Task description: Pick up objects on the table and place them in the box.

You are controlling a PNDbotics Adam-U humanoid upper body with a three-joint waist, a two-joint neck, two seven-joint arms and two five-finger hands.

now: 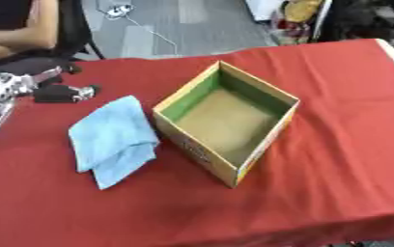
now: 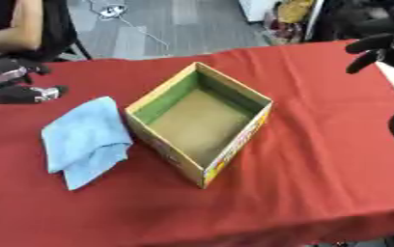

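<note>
A folded light-blue cloth (image 1: 113, 139) lies on the red tablecloth (image 1: 335, 159), just beside the left wall of an open cardboard box (image 1: 226, 123) that sits empty at the table's centre, its inner walls green. The robot's left hand (image 1: 52, 89) hovers at the left edge beyond the cloth, its fingers relaxed and holding nothing. The right hand (image 2: 378, 48) hangs near the far right corner, fingers loosely extended, well apart from the box.
</note>
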